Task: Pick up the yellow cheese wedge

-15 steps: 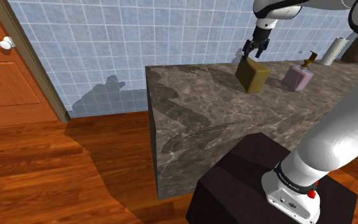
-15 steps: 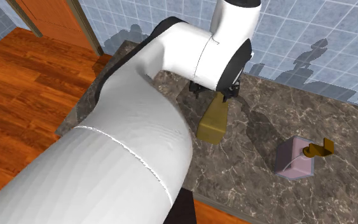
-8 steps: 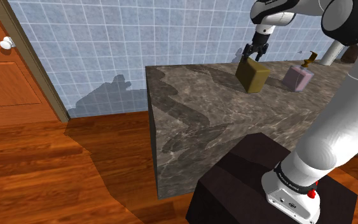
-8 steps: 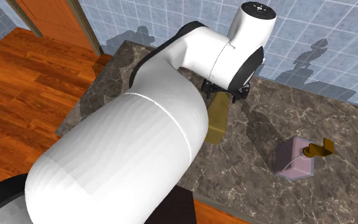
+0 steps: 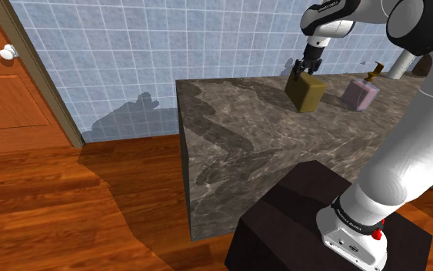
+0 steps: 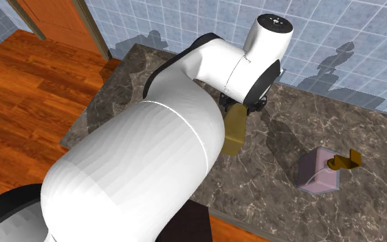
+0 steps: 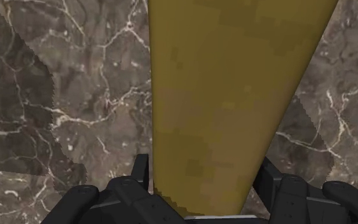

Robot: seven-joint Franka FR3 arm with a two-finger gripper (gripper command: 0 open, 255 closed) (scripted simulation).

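The dull yellow cheese wedge (image 5: 306,93) stands on the dark marble counter (image 5: 238,146) near the tiled back wall. My black gripper (image 5: 307,68) comes down onto its upper end. In the wrist view the wedge (image 7: 228,95) runs away from the hand between the two fingers (image 7: 140,170), which stand open on either side of it, so my gripper (image 7: 203,168) is not yet shut on it. The second exterior view has the wedge (image 6: 234,130) resting on the counter, with the white arm hiding most of the gripper (image 6: 248,105).
A pale pink box (image 5: 358,93) with a brass-coloured piece on top sits on the counter to the shoulder view's right of the wedge (image 6: 318,172). A white roll (image 5: 401,61) stands further back. The counter's edge (image 5: 184,154) drops to a wooden floor; a wooden door (image 5: 7,77) is at left.
The gripper has come down to the wedge's top, its fingers still open around it. The arm's upper links swung over; the wedge itself stays where it was on the counter.
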